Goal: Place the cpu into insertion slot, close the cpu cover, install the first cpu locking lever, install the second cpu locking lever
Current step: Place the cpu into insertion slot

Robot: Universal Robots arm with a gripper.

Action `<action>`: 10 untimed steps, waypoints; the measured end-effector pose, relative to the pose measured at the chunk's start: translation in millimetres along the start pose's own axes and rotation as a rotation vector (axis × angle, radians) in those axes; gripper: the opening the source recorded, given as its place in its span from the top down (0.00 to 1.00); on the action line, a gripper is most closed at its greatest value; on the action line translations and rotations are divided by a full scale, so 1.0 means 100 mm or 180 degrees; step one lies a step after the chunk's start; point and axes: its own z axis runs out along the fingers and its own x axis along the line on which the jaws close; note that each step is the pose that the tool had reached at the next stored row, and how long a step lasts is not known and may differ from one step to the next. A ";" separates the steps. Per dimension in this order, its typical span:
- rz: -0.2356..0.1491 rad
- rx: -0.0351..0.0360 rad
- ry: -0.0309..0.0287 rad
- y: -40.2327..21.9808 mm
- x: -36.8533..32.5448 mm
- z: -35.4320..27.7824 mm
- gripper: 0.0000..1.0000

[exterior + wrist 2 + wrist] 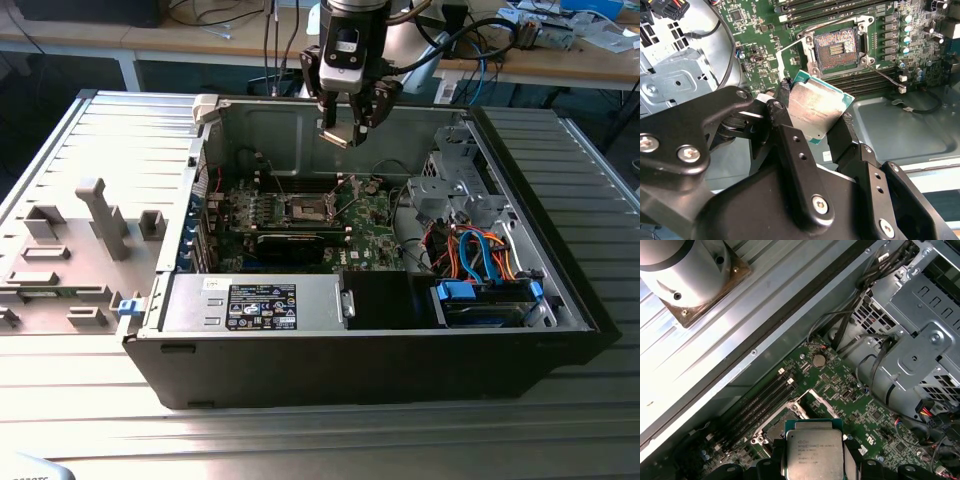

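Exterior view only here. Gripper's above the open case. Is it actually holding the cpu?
Observer: Yes. In the second wrist view the gripper clamps the cpu by two opposite edges, metal top facing the camera.
Operator: Slot free?
Observer: In the same view the insertion slot is bare, with its contacts exposed and nothing seated in it.
Operator: Cover out of the way?
Observer: The cpu cover is swung open to one side of the slot, not lying over it.
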 end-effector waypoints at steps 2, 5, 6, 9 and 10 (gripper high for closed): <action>0.0004 0.0000 0.0000 0.000 0.000 0.000 0.45; 0.0009 0.0000 -0.0001 0.000 0.000 0.001 0.45; 0.0012 0.0000 -0.0001 0.000 0.000 0.001 0.45; 0.0018 0.0000 -0.0001 0.000 0.000 0.002 0.45; 0.0020 0.0000 -0.0002 0.000 0.000 0.002 0.45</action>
